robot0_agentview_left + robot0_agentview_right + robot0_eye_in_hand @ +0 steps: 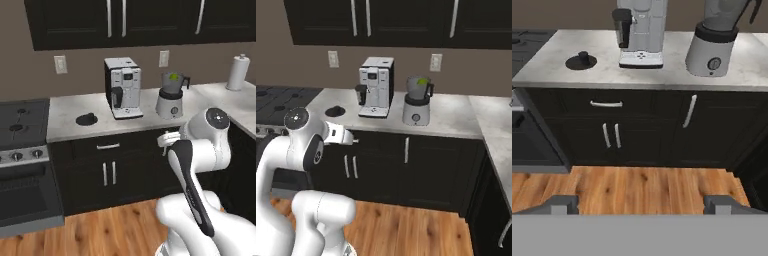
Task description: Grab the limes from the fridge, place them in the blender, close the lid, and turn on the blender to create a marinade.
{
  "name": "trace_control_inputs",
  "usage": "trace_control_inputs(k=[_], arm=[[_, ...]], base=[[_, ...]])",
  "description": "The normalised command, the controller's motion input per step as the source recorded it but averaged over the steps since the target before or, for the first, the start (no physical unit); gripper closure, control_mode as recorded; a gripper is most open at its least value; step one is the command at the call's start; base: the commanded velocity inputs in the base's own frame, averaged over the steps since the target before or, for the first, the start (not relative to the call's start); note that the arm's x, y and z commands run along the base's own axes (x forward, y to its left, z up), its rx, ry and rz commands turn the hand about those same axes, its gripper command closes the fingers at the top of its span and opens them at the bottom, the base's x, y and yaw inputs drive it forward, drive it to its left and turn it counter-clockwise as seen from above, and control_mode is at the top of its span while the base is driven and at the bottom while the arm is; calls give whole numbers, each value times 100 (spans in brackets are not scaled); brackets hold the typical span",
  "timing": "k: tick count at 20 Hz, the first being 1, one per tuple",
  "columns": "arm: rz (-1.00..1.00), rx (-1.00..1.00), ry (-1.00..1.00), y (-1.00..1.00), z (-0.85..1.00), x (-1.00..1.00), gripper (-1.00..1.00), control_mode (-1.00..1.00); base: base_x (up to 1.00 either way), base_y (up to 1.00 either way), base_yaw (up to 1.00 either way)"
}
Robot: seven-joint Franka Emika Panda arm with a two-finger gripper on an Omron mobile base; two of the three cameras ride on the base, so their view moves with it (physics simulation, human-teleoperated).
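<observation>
Gripper (640, 204) nearest, held back from the cabinets, jaws wide apart and empty; farther, on the counter (65, 122), the lid (86, 119) lies left of the coffee machine (123, 88), off the blender (171, 95), whose jar shows lime-green (174, 77) inside, so I judge loading done, lidding and switching on left.

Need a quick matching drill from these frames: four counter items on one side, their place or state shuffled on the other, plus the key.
Things:
1. lid
2. blender
3. coffee machine
4. paper towel roll

Place or state:
A. upright in the far corner of the counter, by the wall
B. lying flat on the counter, nearest the stove
C. jar open on top, green showing inside
D. boxy, between the lid and the blender

Pairs: 1-B, 2-C, 3-D, 4-A
</observation>
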Motion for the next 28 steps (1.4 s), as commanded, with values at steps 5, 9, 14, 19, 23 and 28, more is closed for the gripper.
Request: trace_control_inputs(k=[5, 9, 14, 19, 23, 28], arm=[[0, 0, 0, 0, 0, 0, -100, 100], [0, 0, 0, 0, 0, 0, -100, 100], [0, 0, 0, 0, 0, 0, -100, 100], [0, 0, 0, 0, 0, 0, -100, 100], [0, 0, 0, 0, 0, 0, -100, 100], [0, 0, 0, 0, 0, 0, -100, 100]], base=[[-61, 100, 35], [-14, 100, 37], [-1, 100, 43], [0, 100, 48], [0, 100, 47], [25, 100, 36]])
